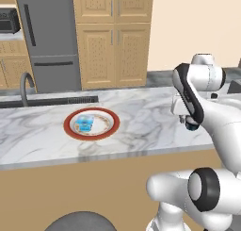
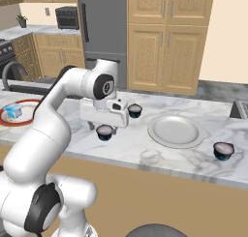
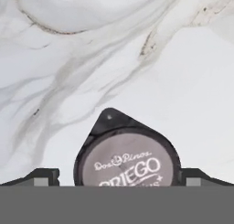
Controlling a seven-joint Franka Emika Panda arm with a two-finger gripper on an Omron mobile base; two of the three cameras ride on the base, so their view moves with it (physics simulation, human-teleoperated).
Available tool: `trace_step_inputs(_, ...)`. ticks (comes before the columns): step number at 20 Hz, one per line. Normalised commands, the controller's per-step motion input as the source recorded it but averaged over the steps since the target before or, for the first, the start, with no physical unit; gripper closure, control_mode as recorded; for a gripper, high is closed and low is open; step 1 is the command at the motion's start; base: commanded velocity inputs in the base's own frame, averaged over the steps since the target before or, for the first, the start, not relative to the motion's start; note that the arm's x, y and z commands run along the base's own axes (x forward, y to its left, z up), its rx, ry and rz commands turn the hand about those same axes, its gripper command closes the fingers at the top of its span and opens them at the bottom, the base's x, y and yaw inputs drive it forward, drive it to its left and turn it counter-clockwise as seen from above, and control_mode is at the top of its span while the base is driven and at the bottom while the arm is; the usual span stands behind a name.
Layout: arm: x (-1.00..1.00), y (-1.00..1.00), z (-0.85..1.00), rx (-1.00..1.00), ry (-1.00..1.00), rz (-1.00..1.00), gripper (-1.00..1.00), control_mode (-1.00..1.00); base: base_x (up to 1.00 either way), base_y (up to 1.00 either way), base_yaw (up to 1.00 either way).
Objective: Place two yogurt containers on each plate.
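The gripper [image 3: 117, 177] stands spread wide astride a dark, round, foil-lidded yogurt cup [image 3: 125, 157] on the veined marble counter [image 3: 137, 58].

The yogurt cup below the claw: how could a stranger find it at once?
On the marble counter, left of the grey plate, stand two dark cups. It is the nearer yogurt cup, directly under the open claw; the other cup sits farther back.

Flat, even light filled the kitchen, the marble counter [image 1: 141, 117] looked bright with only faint soft shadows, no glare, and everything rendered slightly soft.
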Motion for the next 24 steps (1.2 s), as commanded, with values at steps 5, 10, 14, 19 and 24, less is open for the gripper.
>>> trace_step_inputs(5,0.02,0.00,-0.29,0.00,0.00,0.00,-1.00,-1.00,0.00,0.00,0.00)
trace_step_inputs(10,0.00,0.00,-0.05,0.00,0.00,0.00,-1.00,-1.00,0.00,0.00,0.00)
trace_step_inputs(14,0.00,0.00,0.10,0.00,0.00,0.00,-1.00,-1.00,0.00,0.00,0.00)
trace_step_inputs(19,0.00,0.00,0.56,0.00,0.00,0.00,-1.00,-1.00,0.00,0.00,0.00)
trace_step_inputs(24,0.00,0.00,0.07,0.00,0.00,0.00,-1.00,-1.00,0.00,0.00,0.00)
